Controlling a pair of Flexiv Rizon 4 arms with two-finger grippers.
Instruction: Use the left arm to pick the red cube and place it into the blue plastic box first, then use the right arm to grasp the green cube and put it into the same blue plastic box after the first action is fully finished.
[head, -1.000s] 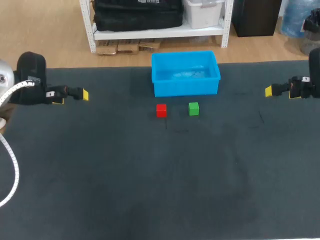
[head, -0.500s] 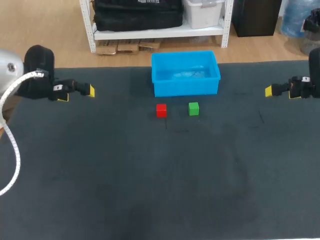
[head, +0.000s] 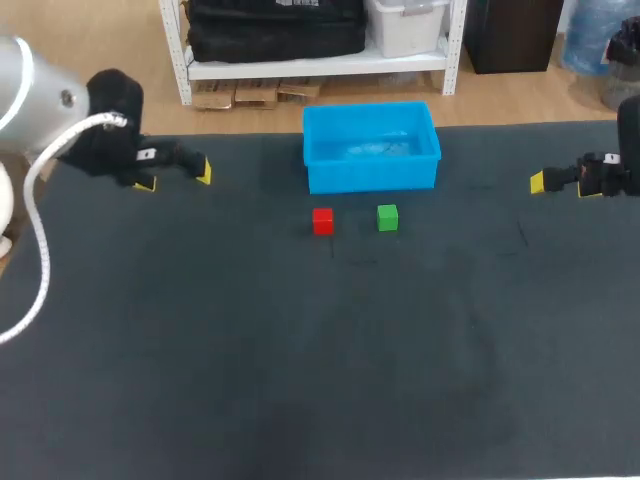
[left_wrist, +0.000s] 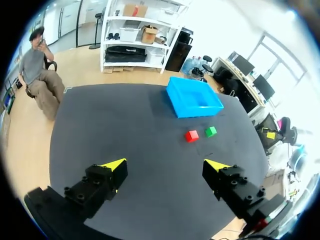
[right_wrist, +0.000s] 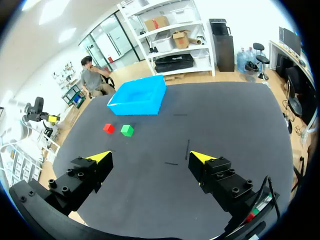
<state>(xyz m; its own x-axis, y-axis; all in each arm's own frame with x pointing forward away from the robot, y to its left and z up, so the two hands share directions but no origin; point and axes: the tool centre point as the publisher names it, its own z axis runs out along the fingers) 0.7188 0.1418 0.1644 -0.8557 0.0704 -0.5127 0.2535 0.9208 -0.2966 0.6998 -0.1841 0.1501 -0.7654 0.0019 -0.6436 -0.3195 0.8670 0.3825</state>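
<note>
First step in hand: my left claw (head: 175, 178), fingers apart at upper left, hangs well apart from the red cube (head: 322, 221); next I judge it must descend over the cube. Right claw (head: 560, 186) gapes too.

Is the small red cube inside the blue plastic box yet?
Out: the small red cube sits on the dark table in front of the blue plastic box.

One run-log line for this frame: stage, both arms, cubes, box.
stage: before first pick | left gripper: jaws open, empty | right gripper: jaws open, empty | red cube, green cube: side by side, outside blue box
</note>
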